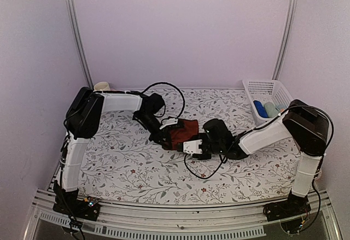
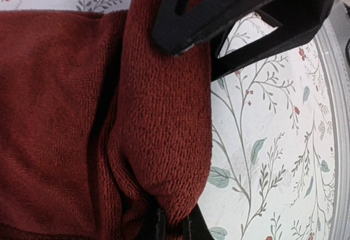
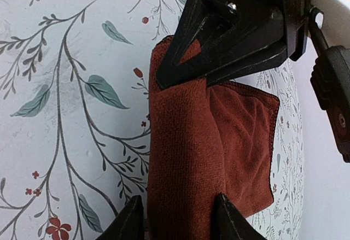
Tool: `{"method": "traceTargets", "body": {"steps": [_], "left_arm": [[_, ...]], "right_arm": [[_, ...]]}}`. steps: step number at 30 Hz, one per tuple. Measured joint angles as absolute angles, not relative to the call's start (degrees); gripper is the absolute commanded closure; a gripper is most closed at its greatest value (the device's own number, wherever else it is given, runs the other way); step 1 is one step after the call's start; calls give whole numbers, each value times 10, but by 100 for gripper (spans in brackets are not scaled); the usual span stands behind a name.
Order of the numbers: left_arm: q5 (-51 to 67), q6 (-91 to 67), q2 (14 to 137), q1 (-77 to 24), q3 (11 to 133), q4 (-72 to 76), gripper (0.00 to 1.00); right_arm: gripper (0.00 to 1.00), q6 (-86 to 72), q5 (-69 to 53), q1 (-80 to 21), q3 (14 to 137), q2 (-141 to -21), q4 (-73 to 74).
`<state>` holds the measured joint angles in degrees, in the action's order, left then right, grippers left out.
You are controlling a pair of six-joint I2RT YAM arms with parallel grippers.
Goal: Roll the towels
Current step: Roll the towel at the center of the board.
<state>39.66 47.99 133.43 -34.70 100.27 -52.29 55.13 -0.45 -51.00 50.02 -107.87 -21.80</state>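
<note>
Maroon towel point(image 1: 185, 132): lies mid-worktop point(image 1: 126, 166), one edge rolled into a thick tube, rest flat beside it. Pinched at its left end by left fingers point(image 2: 186, 29), closed across the roll. Straddled at the other end by right fingers point(image 3: 229, 37), still closing on the same roll; contact partly hidden.

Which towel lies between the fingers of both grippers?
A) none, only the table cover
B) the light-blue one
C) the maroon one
C: each wrist view shows a fold of the maroon towel running between the fingers, for the left gripper and the right gripper alike.
</note>
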Motion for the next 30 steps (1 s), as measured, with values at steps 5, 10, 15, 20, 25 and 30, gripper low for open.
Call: {"method": "traceTargets", "body": {"steps": [5,10,15,20,25,30], "left_arm": [[402,483,1336,-345,1004,-525,98],[403,485,1336,-345,1003,-525,85],[405,484,1326,-343,988,-518,64],[379,478,1286,-344,943,-494,50],[322,466,1224,-344,872,-437,42],[250,444,1150,-339,766,-353,37]], "right_arm": [[64,548,6,-510,522,-1097,-206],[74,536,10,-510,545,-1109,-178],[76,517,6,-510,571,-1111,-131],[77,489,-18,-503,587,-1111,-97],[80,457,-52,-497,604,-1111,-65],[80,424,-79,-488,620,-1111,-26]]}}
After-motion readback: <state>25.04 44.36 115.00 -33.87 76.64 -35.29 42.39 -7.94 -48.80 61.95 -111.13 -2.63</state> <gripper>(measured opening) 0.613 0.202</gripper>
